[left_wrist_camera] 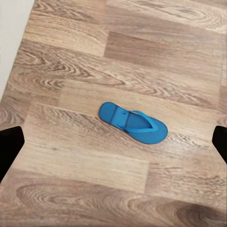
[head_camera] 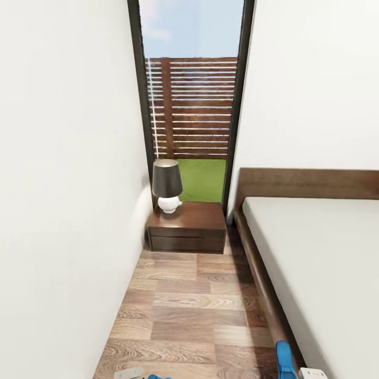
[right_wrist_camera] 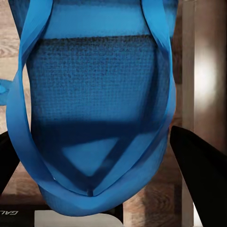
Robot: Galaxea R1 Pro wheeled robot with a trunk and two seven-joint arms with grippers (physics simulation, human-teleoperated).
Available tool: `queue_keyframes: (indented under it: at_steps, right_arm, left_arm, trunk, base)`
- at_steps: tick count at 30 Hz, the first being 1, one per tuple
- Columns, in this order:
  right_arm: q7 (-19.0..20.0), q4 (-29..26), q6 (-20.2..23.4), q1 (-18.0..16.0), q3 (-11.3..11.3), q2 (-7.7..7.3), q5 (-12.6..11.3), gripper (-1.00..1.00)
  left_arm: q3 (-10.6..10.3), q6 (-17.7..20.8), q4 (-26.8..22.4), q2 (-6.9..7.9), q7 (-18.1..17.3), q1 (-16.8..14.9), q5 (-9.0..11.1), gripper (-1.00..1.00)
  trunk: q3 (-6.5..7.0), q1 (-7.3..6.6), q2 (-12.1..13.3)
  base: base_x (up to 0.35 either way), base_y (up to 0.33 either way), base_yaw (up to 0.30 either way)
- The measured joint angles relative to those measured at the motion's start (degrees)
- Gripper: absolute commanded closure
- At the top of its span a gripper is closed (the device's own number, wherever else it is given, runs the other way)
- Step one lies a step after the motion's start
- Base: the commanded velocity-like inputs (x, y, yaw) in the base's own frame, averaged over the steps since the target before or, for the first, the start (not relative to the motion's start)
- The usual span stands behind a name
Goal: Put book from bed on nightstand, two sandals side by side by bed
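Observation:
One blue sandal [left_wrist_camera: 133, 123] lies flat on the wood floor, sole down, below my left gripper [left_wrist_camera: 113, 142], which hangs open above it. The second sandal [right_wrist_camera: 94, 94] is close up between the black fingers of my right gripper [right_wrist_camera: 92, 135], which is shut on it. In the head view this sandal [head_camera: 284, 360] stands upright beside the bed's dark frame [head_camera: 258, 273]. The bed's grey mattress [head_camera: 316, 263] is bare where it shows. The nightstand [head_camera: 187, 226] stands at the far end of the aisle, by the window. The book is out of view.
A lamp [head_camera: 167, 185] with a dark shade and white base sits on the nightstand's left part. A white wall [head_camera: 68, 210] bounds the narrow floor aisle [head_camera: 195, 305] on the left, and the bed on the right. A tall window [head_camera: 192, 105] is behind.

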Motion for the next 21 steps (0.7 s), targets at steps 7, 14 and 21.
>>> queue_keyframes:
  at_steps: [7,14,21]
  right_arm:
    - [0.00,0.00,0.01,0.00,-0.01,0.00,0.00,1.00]
    - [0.00,0.00,-0.01,0.00,-0.02,0.00,0.00,1.00]
    - [0.00,0.00,0.00,0.00,-0.01,0.00,0.00,1.00]
  left_arm:
    - [0.00,0.00,0.01,-0.06,-0.02,0.02,0.01,-1.00]
    - [0.00,0.00,0.00,0.00,0.00,0.01,0.00,-1.00]
    - [0.00,0.00,0.01,0.00,-0.01,0.02,0.01,-1.00]
  trunk:
    - [0.00,-0.01,0.00]
    - [0.00,0.00,0.00]
    - [0.00,-0.01,0.00]
  base:
    - [0.061,-0.094,0.000]
    - [0.017,-0.029,0.000]
    - [0.113,-0.102,0.000]
